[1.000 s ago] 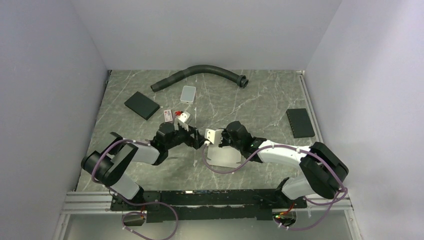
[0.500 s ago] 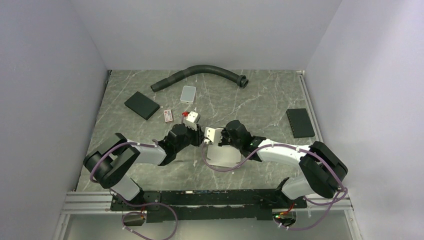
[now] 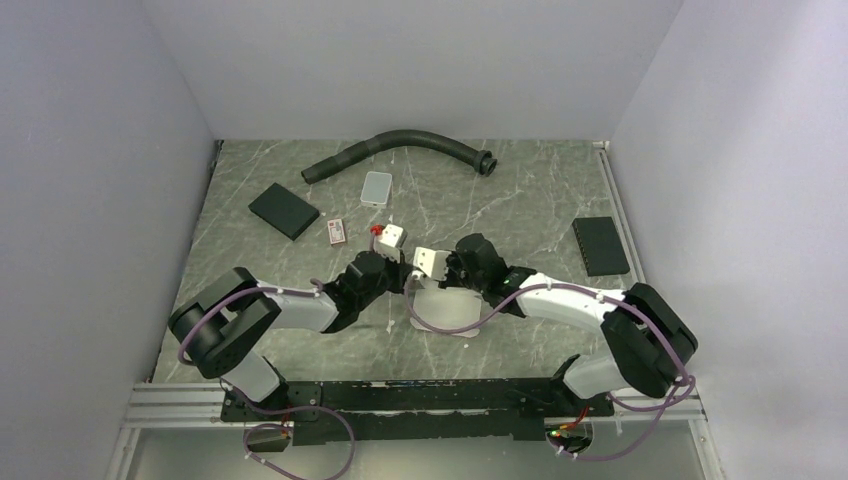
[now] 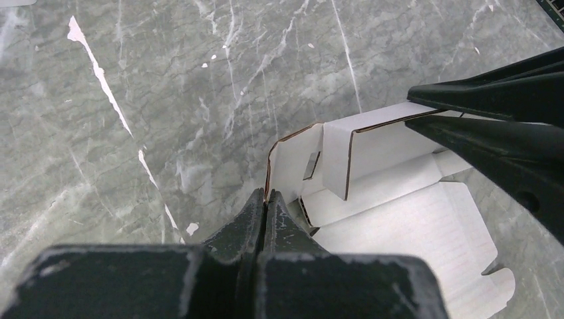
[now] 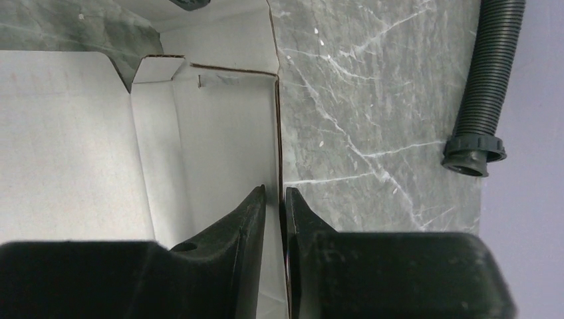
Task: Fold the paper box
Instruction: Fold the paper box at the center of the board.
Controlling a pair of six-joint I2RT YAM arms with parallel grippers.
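The paper box (image 3: 445, 310) lies half-folded on the marble table between the two arms, with one white wall (image 3: 432, 262) standing up. In the left wrist view my left gripper (image 4: 266, 194) is shut on the brown-edged corner of a standing box wall (image 4: 292, 163). The box's flat panel (image 4: 412, 226) spreads to the right. In the right wrist view my right gripper (image 5: 275, 191) straddles another upright wall (image 5: 219, 133). Its jaws stand slightly apart: the card rests against the right finger and a thin gap shows at the left one.
A black corrugated hose (image 3: 400, 145) curves along the back. In front of it lie a light grey tile (image 3: 377, 187), a black pad (image 3: 284, 211) and a small printed card (image 3: 336, 231). Another black pad (image 3: 600, 246) lies at the right.
My left gripper moved right to the box and closed on its wall. The right gripper's jaws have parted a little, and the standing wall shifted slightly back.
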